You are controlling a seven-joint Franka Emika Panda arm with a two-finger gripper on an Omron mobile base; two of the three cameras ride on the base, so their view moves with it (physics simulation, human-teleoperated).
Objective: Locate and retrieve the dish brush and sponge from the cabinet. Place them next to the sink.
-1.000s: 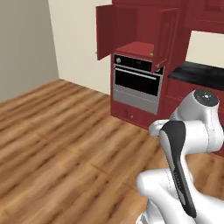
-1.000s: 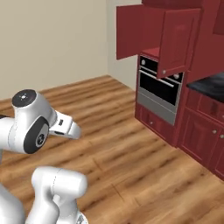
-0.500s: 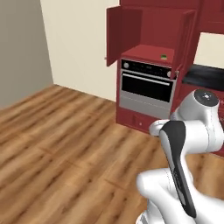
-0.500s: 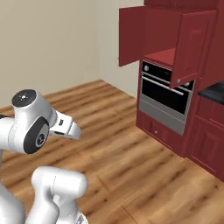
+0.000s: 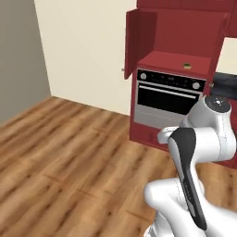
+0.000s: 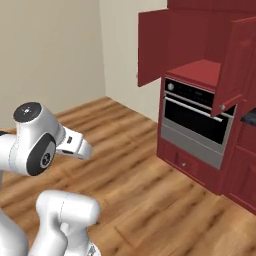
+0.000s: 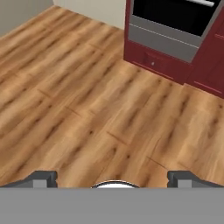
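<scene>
The cabinet point(image 5: 178, 32) stands tall and dark red above the oven, both of its doors swung open; the right base view has the cabinet point(image 6: 200, 45) too. On its shelf lies the sponge point(image 5: 187, 65), a small block with a green top. The dish brush is hidden and the sink is out of view. My gripper point(image 7: 113, 178) is open, its two fingertips point(image 7: 43, 177) set wide apart over bare wooden floor, well short of the cabinet. Nothing is between them.
A black-and-silver oven point(image 5: 169, 99) sits under the cabinet, with a red drawer point(image 7: 153, 63) below it. A black counter point(image 5: 227, 83) on low red cupboards lies to the right. Wooden floor point(image 5: 69, 152) stretches in front, beige walls to the left.
The whole picture has shifted: the base has moved, and the cabinet and oven now face the cameras more squarely. The arm keeps its pose and the gripper stays open.
</scene>
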